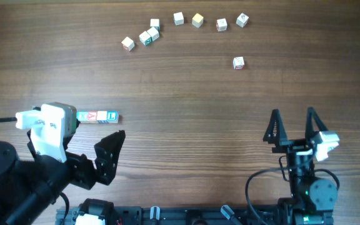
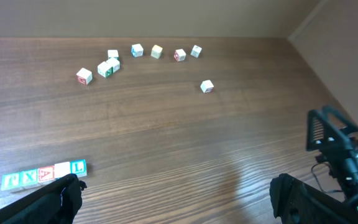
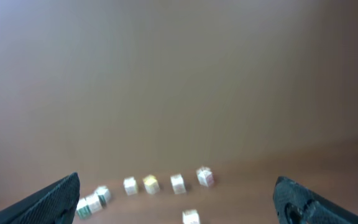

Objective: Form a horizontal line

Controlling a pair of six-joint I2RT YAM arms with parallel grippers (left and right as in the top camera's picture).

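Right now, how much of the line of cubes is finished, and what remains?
Done: a line of five cubes lies edge to edge at the near left. In hand: nothing; the left gripper and right gripper are open and empty. Left: nine loose cubes, scattered on the far side, may need joining.

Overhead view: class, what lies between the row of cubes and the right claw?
Nothing: bare table between the row and the right claw, seen overhead.

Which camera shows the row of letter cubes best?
Left wrist: the horizontal line shows all five cubes. Overhead shows all but its left end, which is under the left arm. Right wrist shows only loose cubes.
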